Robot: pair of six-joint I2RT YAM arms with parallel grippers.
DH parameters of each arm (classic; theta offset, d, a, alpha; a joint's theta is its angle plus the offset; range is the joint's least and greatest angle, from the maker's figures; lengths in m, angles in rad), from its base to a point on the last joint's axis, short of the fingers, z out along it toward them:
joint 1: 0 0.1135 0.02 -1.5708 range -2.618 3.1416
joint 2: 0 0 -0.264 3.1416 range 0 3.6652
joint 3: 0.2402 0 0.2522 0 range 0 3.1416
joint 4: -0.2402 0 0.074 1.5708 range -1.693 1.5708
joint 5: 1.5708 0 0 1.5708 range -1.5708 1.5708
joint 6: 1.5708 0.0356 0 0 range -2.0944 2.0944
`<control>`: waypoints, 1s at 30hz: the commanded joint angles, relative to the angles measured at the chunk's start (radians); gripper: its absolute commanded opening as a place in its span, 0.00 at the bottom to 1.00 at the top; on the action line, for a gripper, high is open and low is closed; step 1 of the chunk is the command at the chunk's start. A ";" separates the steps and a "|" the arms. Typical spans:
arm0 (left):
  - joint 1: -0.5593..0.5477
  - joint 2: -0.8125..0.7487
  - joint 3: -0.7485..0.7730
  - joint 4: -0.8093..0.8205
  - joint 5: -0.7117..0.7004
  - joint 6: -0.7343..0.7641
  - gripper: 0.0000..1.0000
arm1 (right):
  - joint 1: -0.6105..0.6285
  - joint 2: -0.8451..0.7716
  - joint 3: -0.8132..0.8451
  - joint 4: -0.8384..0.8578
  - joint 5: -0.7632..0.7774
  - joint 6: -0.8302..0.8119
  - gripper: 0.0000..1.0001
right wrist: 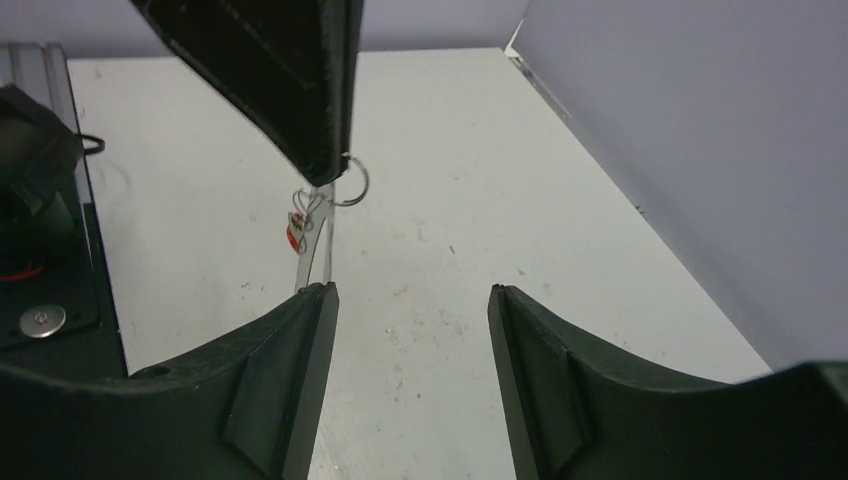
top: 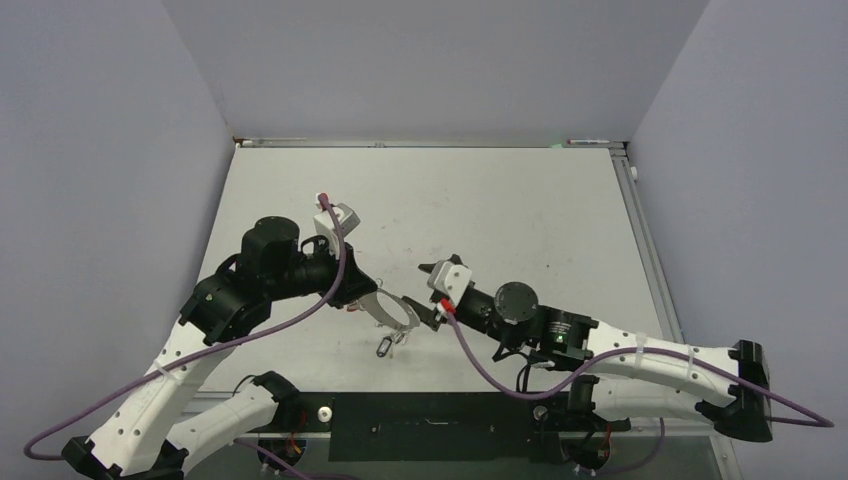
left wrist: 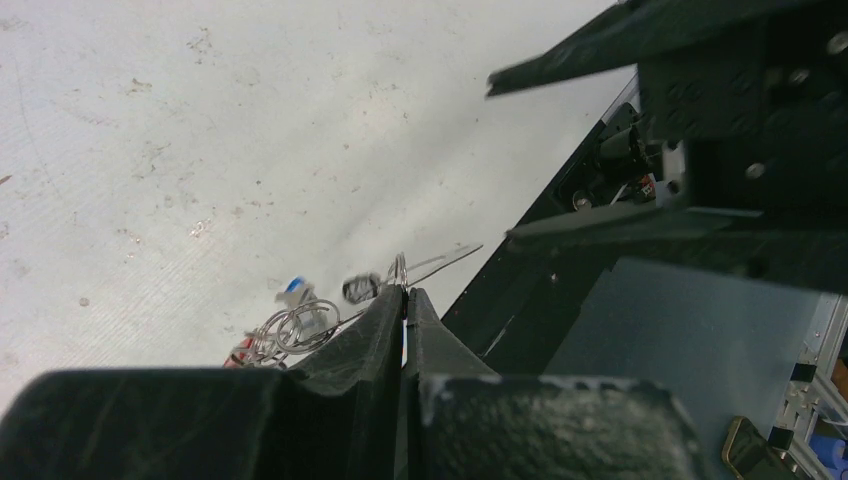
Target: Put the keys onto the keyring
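- The keys (top: 385, 347), a tiny dark oval loop with a bit of silvery metal, are hanging in the air from the keyring. They are hanging just below the keyring and touching neither gripper.
- The keyring (top: 398, 312) is hanging just above the keys, between the two grippers, and is being held clear of the tabletop.
- The left gripper (top: 372, 298) is pinching the keyring's rim, its fingers pressed together on the thin wire. In the left wrist view the wire loops (left wrist: 300, 325) are sticking out past the fingertips (left wrist: 390, 305), with a blue tag (left wrist: 293, 287) and a red tag (left wrist: 238, 352) dangling among them.
- The right gripper (top: 425, 293) is facing the left one from the other side of the ring, its fingers spread wide and gripping nothing. In its own wrist view, a thin strip of the keyring (right wrist: 315, 250) is reaching down to the tip of one finger (right wrist: 300, 330). I cannot tell whether it is touching.
- Farther back, the pale, scuffed tabletop is running to the grey walls.
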 commanded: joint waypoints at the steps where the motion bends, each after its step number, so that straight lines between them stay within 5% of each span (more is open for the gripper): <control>1: -0.001 0.002 0.046 0.002 -0.021 -0.011 0.00 | -0.055 -0.088 0.011 0.014 -0.195 0.063 0.58; 20: -0.002 0.048 0.039 -0.024 0.023 -0.143 0.00 | -0.054 0.098 0.047 0.052 -0.310 -0.207 0.65; 30: -0.003 0.051 0.062 -0.066 0.038 -0.136 0.00 | -0.070 0.148 0.078 0.083 -0.288 -0.235 0.59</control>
